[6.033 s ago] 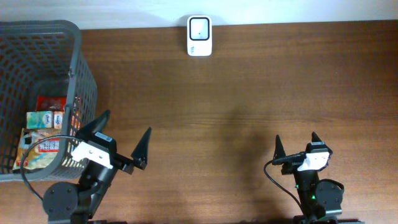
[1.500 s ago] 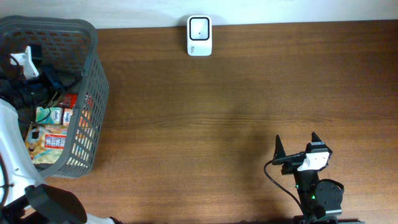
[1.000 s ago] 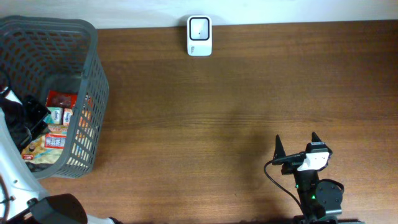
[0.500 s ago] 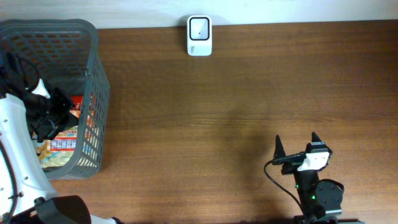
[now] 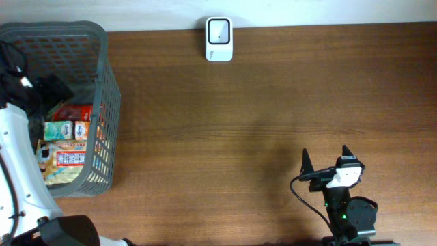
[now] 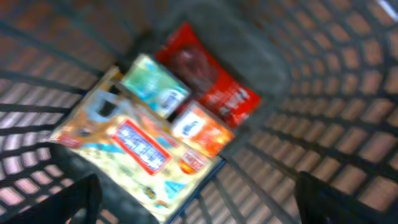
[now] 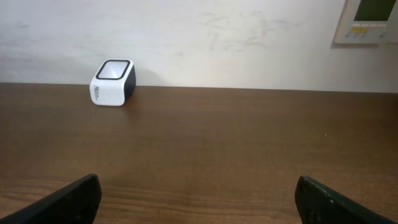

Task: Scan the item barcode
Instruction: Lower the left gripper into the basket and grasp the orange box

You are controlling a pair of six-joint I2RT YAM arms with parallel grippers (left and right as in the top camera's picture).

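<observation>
right gripper [image 5: 325, 153] well right of the basket [image 5: 109, 102], near table [image 5: 239, 137] edge: jaws wide, empty. left gripper [image 6: 199, 196] hangs inside the basket, spread open, gripping nothing. On the basket floor below it: yellow snack bag [image 6: 134, 158], green pack [image 6: 154, 84], orange pack [image 6: 200, 127], red pack [image 6: 208, 78]. scanner [image 5: 219, 31] right of the basket, at the far edge.

A brown wooden counter [image 5: 259, 137] carries 2 things: a grey mesh basket [image 5: 109, 89] at its left end and a white barcode scanner [image 5: 219, 30] at the far edge, well apart.
</observation>
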